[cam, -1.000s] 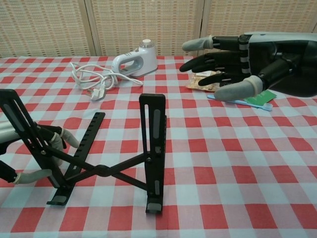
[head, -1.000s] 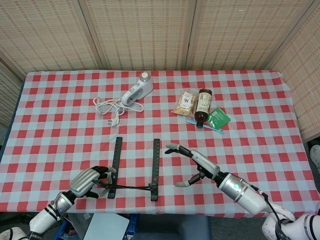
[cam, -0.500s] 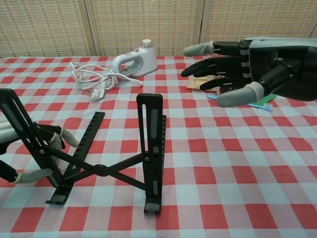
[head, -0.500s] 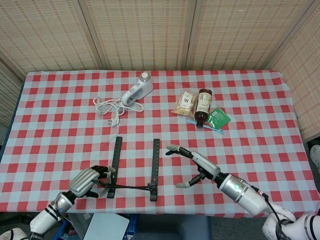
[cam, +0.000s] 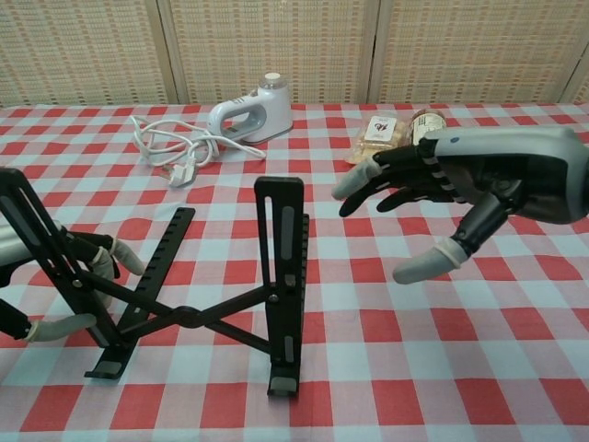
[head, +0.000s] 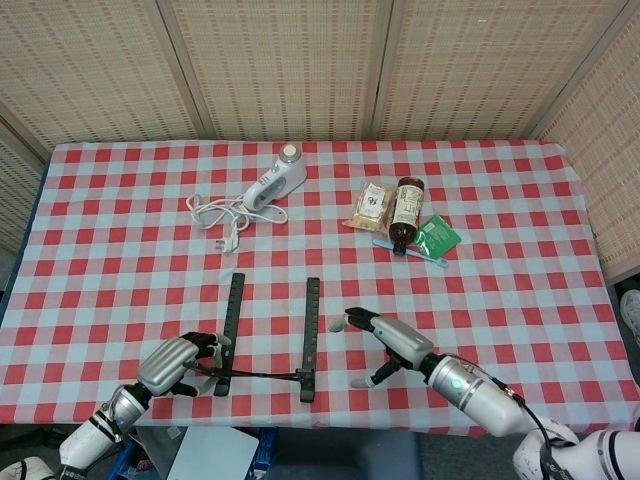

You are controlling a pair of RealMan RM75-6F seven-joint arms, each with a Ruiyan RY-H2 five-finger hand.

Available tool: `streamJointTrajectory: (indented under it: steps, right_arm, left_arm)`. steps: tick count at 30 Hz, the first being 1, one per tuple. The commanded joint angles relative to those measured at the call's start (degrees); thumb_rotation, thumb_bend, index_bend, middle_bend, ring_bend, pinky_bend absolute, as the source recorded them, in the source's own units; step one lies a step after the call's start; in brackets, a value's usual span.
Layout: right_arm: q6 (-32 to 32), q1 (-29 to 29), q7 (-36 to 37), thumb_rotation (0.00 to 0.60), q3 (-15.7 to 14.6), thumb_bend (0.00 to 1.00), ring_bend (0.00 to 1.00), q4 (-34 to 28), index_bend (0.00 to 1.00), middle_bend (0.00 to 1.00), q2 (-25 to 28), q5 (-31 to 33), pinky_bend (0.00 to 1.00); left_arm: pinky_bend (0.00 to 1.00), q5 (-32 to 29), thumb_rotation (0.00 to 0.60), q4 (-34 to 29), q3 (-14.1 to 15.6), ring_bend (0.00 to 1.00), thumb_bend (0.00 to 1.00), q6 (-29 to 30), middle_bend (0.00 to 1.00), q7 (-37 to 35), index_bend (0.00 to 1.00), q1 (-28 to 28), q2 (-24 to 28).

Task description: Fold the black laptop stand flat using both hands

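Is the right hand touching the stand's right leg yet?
Apart. The chest view shows checked cloth between the right hand and the upright right leg of the laptop stand; the fingers stop short.

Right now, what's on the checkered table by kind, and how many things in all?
Laptop stand: 1
Corded white appliance: 1
Brown bottle: 1
Snack packet: 1
Green packet: 1
Blue toothbrush: 1
Total: 6
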Motion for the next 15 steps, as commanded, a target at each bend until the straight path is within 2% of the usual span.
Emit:
streamJointTrajectory:
  steps: [1,7,15]
  right_arm:
    - [-1.5,2.3,-11.6,0.600,0.3,0.00,0.04,-2.0,0.30,0.26,-4.4,10.2,0.08]
    - [-1.1,5.0,-20.9,0.600,0.4,0.00,0.05,-3.0,0.35,0.26,-8.4,18.4,0.08]
    - [0.5,7.1,-27.7,0.600,0.5,0.03,0.05,-2.7,0.39,0.26,-12.8,24.8,0.08]
  left_arm:
    - [0.27,-0.1,0.600,0.0,0.0,0.26,0.38,-0.1,0.25,0.0,0.51,0.0,0.0]
    - [0.27,-0.1,0.600,0.0,0.0,0.26,0.38,-0.2,0.25,-0.2,0.51,0.0,0.0]
    - [0.27,-0.1,0.600,0.0,0.0,0.26,0.38,-0.1,0.25,-0.2,0.51,0.2,0.0]
